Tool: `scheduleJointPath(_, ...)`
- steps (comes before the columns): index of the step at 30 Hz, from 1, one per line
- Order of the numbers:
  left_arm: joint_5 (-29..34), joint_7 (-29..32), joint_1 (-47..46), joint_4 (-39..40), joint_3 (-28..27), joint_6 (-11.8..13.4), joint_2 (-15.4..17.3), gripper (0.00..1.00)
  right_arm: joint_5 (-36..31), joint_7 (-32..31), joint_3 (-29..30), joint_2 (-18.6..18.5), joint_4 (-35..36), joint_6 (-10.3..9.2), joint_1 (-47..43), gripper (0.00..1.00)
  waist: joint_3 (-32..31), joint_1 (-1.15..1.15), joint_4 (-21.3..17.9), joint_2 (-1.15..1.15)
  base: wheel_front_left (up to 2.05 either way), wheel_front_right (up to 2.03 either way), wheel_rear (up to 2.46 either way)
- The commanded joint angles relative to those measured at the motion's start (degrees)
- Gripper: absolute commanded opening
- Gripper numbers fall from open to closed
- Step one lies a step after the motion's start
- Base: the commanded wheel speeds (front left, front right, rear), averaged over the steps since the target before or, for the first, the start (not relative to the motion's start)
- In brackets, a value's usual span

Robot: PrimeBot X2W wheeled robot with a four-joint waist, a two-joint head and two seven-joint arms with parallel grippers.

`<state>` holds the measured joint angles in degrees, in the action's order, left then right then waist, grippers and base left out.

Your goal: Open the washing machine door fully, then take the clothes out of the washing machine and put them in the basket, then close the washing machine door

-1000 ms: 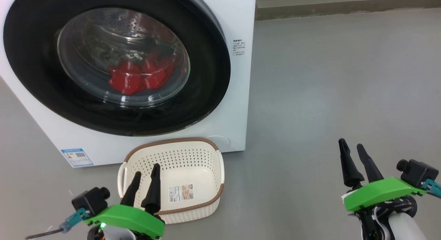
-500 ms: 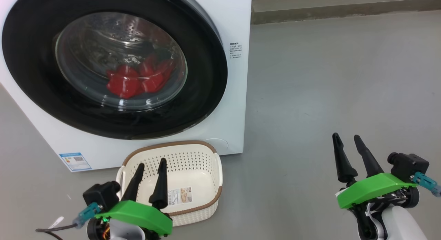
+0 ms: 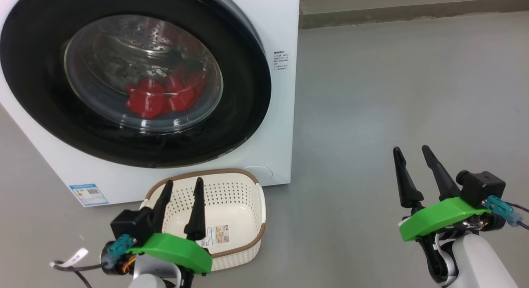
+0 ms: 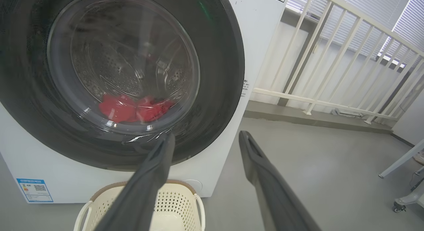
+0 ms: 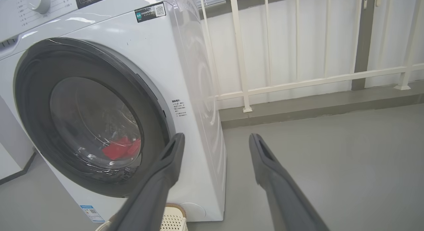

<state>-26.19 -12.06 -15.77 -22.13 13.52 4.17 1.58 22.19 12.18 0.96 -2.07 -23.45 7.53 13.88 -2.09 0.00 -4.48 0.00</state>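
Both are hanging released, jaws apart: the left gripper [image 3: 184,181] over the basket [image 3: 206,172], the right gripper [image 3: 411,148] over bare floor [image 3: 392,81]. Beyond, the washing machine door [image 3: 231,127] is sitting slightly ajar, nearer the left arm, with the clothes [image 3: 161,98] lying behind its glass.

Left hand [image 3: 184,180], right hand [image 3: 411,148]: green plates [image 3: 173,251]; long black fingers [image 3: 196,215]

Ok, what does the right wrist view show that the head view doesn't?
Extra in the right wrist view: the control dial and a white railing. Extra in the head view: the left gripper, open, and the paper label inside the basket. Shared: the washing machine, its door, red clothes behind the glass, the basket, the right gripper, open.
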Motion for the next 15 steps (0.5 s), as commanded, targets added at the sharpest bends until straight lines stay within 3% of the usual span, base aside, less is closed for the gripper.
scheduleJointPath(1,1.94,-0.96,-3.29,1.49,-0.9,0.29,1.18,1.0,-2.27,0.86,-1.52,-0.61,1.27,-0.04,3.09,1.0,0.05,0.0,-0.04,0.0,0.0,0.0,0.0)
scheduleJointPath(15,9.59,-2.94,-5.11,1.07,0.23,1.26,1.3,1.0,-9.39,2.82,-2.44,-0.81,1.21,-0.04,4.61,1.0,0.01,0.0,-0.39,0.0,0.0,0.0,0.0)
